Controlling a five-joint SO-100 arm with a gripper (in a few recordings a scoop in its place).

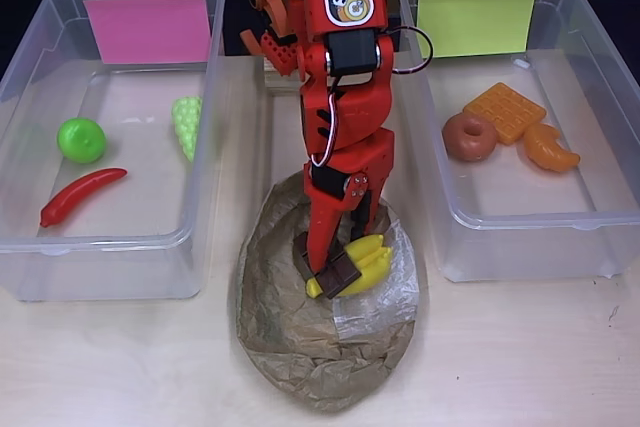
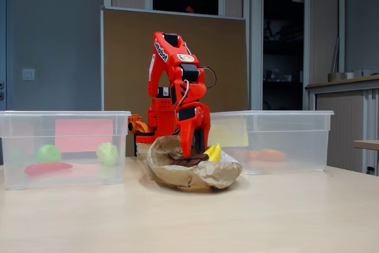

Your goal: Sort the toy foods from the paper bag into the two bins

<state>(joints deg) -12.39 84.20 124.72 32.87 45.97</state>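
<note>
My red gripper (image 1: pixel 335 265) reaches down into the crumpled brown paper bag (image 1: pixel 320 357) in the middle of the table. Its fingers are closing on a dark chocolate square (image 1: pixel 336 275), which sits against yellow bananas (image 1: pixel 373 260). From the front, the fixed view puts the chocolate square (image 2: pixel 189 160) between the fingers at the bag's (image 2: pixel 201 176) rim height, with the bananas (image 2: pixel 214 152) just to its right. The pink-labelled bin (image 1: pixel 110 247) holds a green apple (image 1: pixel 81 139), a red chili (image 1: pixel 82 195) and pale-green grapes (image 1: pixel 187 125). The yellow-labelled bin (image 1: pixel 520 219) holds a donut (image 1: pixel 468 135), a waffle (image 1: pixel 505 111) and a croissant (image 1: pixel 550 147).
The arm's base (image 1: pixel 275 47) stands between the two bins at the back of the table. Bare tabletop (image 1: pixel 520 357) lies in front of both bins and to either side of the bag. A brown board (image 2: pixel 225 57) stands behind the arm.
</note>
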